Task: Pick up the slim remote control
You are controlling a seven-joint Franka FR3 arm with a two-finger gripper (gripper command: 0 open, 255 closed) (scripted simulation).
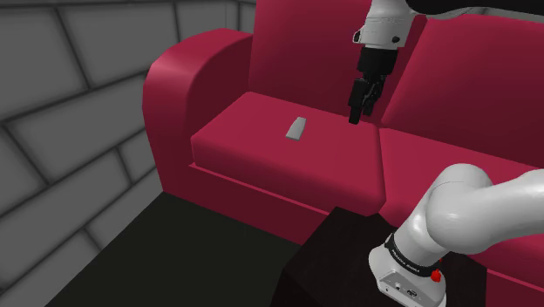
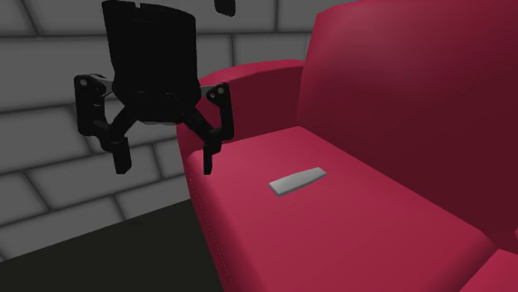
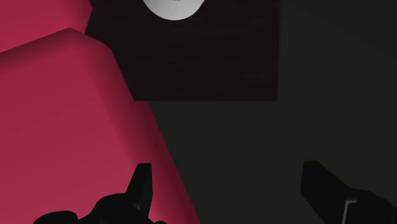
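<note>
End effector (image 1: pixel 356 117) open, apart from remote (image 1: pixel 295 129)

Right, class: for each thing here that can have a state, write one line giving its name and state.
remote: lying flat on the sofa seat, not held.
gripper: open, empty, in the air, apart from the remote.
sofa: upright, with the remote on its seat.

White arm (image 1: pixel 475 202), dark joints (image 1: pixel 408 254), black claw (image 2: pixel 165 164)
</note>
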